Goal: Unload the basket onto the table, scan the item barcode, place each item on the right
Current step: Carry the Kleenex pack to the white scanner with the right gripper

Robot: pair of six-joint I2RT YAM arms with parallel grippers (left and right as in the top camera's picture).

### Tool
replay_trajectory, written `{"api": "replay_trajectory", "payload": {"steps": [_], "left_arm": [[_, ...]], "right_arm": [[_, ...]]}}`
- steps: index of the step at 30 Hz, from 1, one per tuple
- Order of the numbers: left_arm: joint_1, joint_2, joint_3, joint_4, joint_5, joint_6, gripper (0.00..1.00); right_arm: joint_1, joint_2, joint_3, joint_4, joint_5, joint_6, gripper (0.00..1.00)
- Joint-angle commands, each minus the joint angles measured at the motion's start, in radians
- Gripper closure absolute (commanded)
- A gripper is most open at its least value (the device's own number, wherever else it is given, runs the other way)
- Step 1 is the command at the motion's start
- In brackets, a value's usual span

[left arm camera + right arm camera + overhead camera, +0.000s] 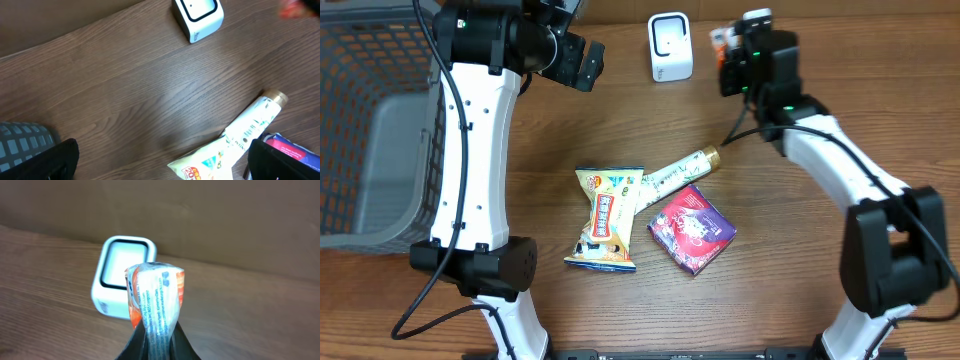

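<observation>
The right jaws pinch an orange-and-white packet upright, just to the right of the white scanner; the left jaws hang spread above the open surface.

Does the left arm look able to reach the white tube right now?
Probably yes: the left gripper is open and empty, and the tube lies uncovered along its upper half; only its lower end meets the yellow bag.

I see a yellow snack bag, white tube and purple packet clustered on the wooden table, a gray mesh basket well apart.
</observation>
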Motion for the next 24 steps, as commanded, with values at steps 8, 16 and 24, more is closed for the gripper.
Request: {"api": "replay_trajectory", "payload": {"steps": [8, 16, 24], "left_arm": [[0.004, -0.008, 0.006, 0.0, -0.003, -0.014, 0.0], [0.004, -0.008, 0.006, 0.0, -0.003, -0.014, 0.0], [0.004, -0.008, 0.006, 0.0, -0.003, -0.014, 0.0]], "right_arm": [[0.066, 0.275, 0.373, -0.006, 0.115, -0.118, 0.96], [0.084, 0.458, 0.58, -0.054, 0.117, -0.159, 0.96], [0.087, 0.479, 0.581, -0.063, 0.119, -0.226, 0.96]]}}
